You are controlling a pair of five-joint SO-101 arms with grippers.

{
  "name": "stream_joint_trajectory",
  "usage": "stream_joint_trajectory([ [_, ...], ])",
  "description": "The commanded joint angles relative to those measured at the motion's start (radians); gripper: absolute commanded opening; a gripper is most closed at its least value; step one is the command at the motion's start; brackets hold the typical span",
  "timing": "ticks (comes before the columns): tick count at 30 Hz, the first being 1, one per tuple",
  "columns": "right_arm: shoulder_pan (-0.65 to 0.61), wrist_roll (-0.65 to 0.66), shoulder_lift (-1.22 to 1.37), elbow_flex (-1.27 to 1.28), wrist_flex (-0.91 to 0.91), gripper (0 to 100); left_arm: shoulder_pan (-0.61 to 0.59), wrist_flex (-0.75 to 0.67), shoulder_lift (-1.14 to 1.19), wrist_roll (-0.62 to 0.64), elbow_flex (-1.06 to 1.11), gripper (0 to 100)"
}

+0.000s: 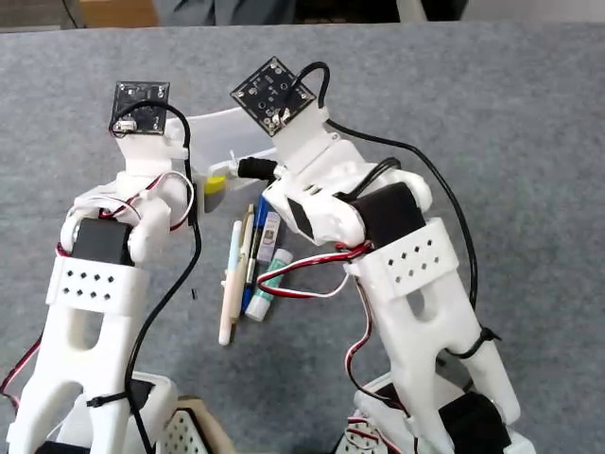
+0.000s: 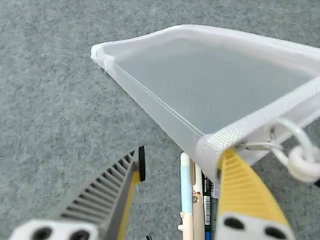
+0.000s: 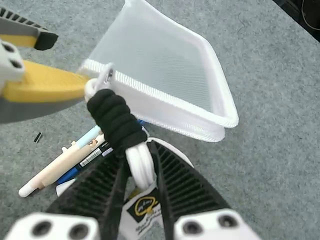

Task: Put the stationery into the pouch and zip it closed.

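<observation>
A white mesh pouch [image 1: 222,132] [image 2: 210,80] [image 3: 160,65] lies with its mouth toward both arms. My right gripper [image 3: 137,145] [image 1: 250,170] is shut on the white loop of the zip pull, whose black-wrapped cord [image 3: 115,117] runs to the pouch's corner ring [image 2: 300,162]. My left gripper [image 2: 185,152] [image 1: 213,184] is open, with one yellow finger [image 2: 245,190] [image 3: 45,87] against the pouch's near corner. Several pens [image 1: 248,265] [image 2: 192,200] [image 3: 65,160] and a glue stick [image 1: 269,284] lie on the table just outside the pouch, between the arms.
Grey felt covers the table [image 1: 529,142]. A tiny black scrap [image 1: 194,294] [image 3: 37,136] lies beside the pens. A cardboard box [image 1: 118,11] stands past the far edge. There is open felt to the right and beyond the pouch.
</observation>
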Motion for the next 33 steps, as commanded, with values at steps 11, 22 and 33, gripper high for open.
stream_joint_trajectory([
  [11, -0.012, -0.011, -0.039, -0.051, 0.002, 1.1, -0.005, -0.133, -0.003, -0.009, 0.074, 13],
  [22, -0.012, -0.011, -0.039, -0.047, 0.002, 1.1, -0.002, -0.193, -0.003, -0.002, 0.116, 3],
  [33, -0.006, -0.006, -0.041, -0.042, 0.014, 1.1, -0.002, -0.183, -0.015, -0.002, 0.108, 3],
])
